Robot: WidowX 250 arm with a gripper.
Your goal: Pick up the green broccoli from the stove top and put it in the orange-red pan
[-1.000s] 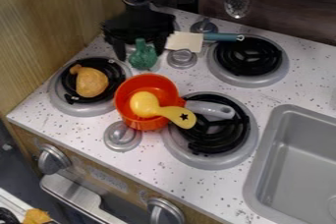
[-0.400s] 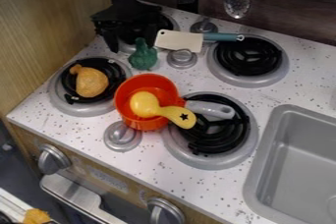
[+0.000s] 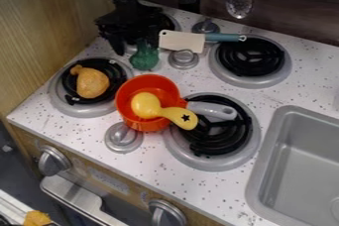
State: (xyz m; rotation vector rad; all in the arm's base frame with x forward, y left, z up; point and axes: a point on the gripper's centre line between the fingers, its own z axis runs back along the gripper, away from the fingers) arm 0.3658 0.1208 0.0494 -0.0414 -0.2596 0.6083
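Observation:
Over the back left burner, the black gripper (image 3: 138, 45) hangs open, its left finger pointing down just left of a dark green toy vegetable (image 3: 144, 57). The green toy stands on the white counter in front of that burner, close to the gripper. To its right lies a toy cleaver (image 3: 182, 41) with a cream blade and a teal handle. In front sits an orange-red pot (image 3: 146, 124), its grey handle (image 3: 215, 110) over the front right burner. A yellow spoon (image 3: 176, 115) rests in the pot. A brown toy drumstick (image 3: 92, 82) lies on the front left burner.
The back right burner (image 3: 251, 57) is partly under the cleaver's handle. A grey sink (image 3: 300, 160) is at the right, a wooden wall (image 3: 49, 27) at the left. A grater and a slotted spoon (image 3: 240, 3) hang behind.
The gripper has shifted left from where it was a second ago, uncovering more of the cleaver's blade, then slightly back toward the right. The toys and pot have stayed put.

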